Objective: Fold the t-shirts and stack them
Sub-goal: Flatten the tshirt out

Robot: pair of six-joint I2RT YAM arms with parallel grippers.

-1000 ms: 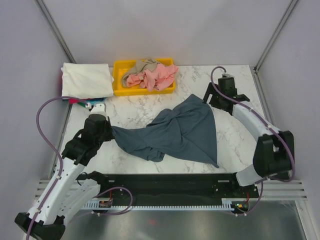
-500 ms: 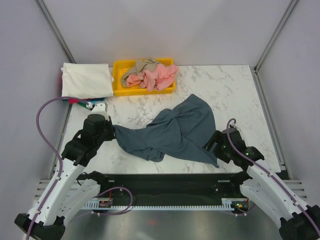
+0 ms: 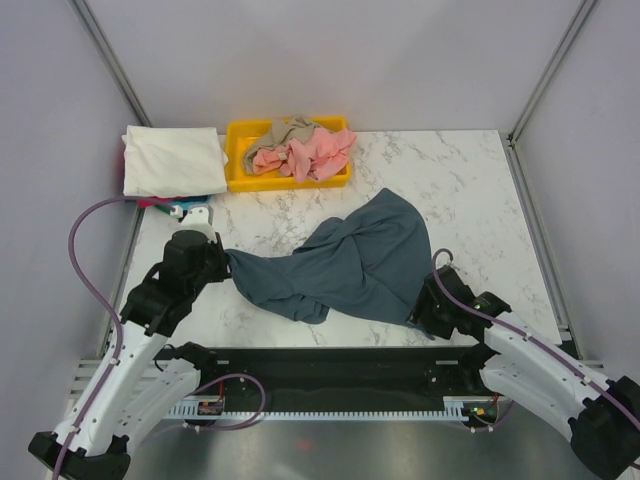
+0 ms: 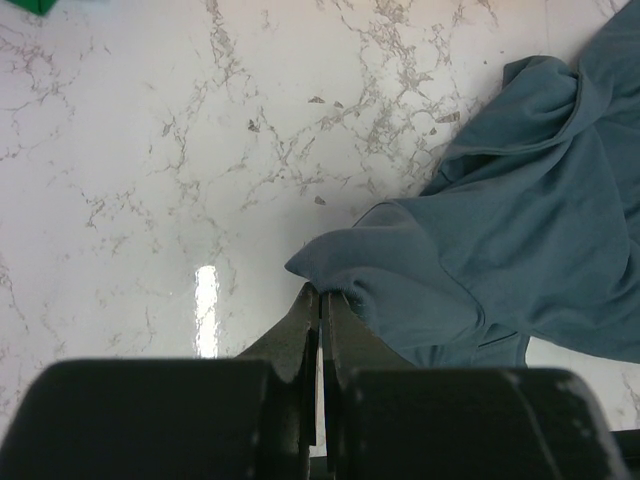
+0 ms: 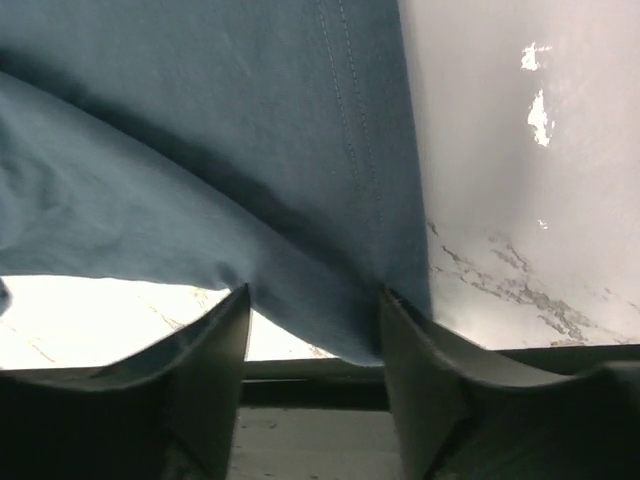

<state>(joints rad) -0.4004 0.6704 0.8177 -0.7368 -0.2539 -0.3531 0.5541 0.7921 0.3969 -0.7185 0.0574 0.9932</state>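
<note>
Left gripper (image 4: 320, 300) clamps the blue shirt (image 3: 360, 265) at one edge. Right gripper (image 5: 312, 300) stands astride another corner, grip not confirmable. The shirt lies crumpled in front of the bin (image 3: 240, 172). A folded stack (image 3: 172, 160) sits left of the bin; pink and tan shirts (image 3: 305, 155) inside it await folding.

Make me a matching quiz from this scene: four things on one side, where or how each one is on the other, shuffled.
1 blue shirt
2 pink shirt
3 white shirt
4 left gripper

A in the bin
B shut
C folded, far left
D crumpled in the middle

Pairs: 1-D, 2-A, 3-C, 4-B
</note>
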